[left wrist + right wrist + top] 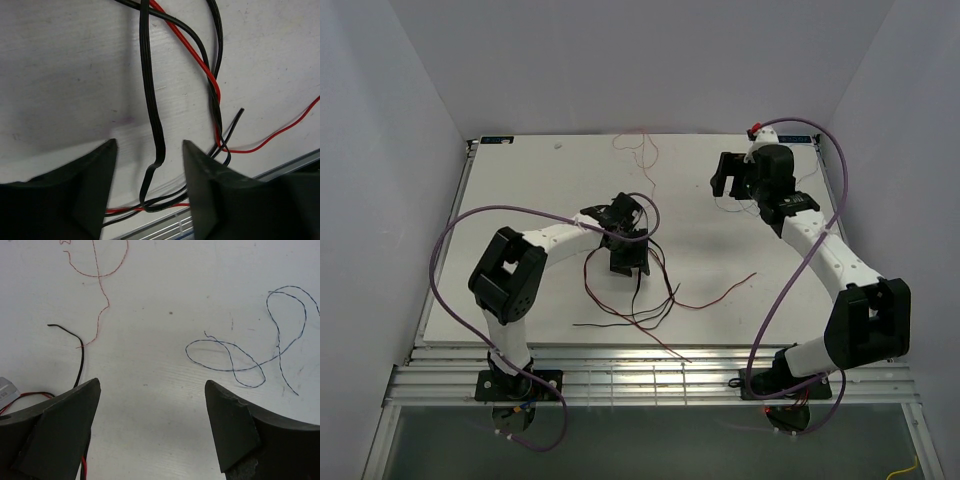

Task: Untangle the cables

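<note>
A white table (520, 200) carries the job, with the left arm (510, 270) bent in over its middle and the right arm (830, 260) reaching to the upper right of the overhead view. The cables (640, 300) lie mostly in one dark red and black knot at lower centre of that view, directly under the left arm and well apart from the right. That makes the left side plainly the nearer for the next pull.

The left gripper (148, 145) stands with its jaws apart, nothing clamped. A flat black cable (149, 90) runs up and down the wrist frame straight through the gap, its long axis crossing the closing line squarely. To the right of it, a red cable (192, 55) twists around other black strands, outside the jaws.

The right gripper (152, 385) is spread wide over bare surface and holds nothing. In its frame, a hair-thin pink wire (98, 276) curls at upper left. A speckled blue-and-white wire (276, 356) loops at right, beyond the fingertip there. Both lie apart from the knot, so they appear already freed; the black-and-red cluster looks to be the work remaining.
</note>
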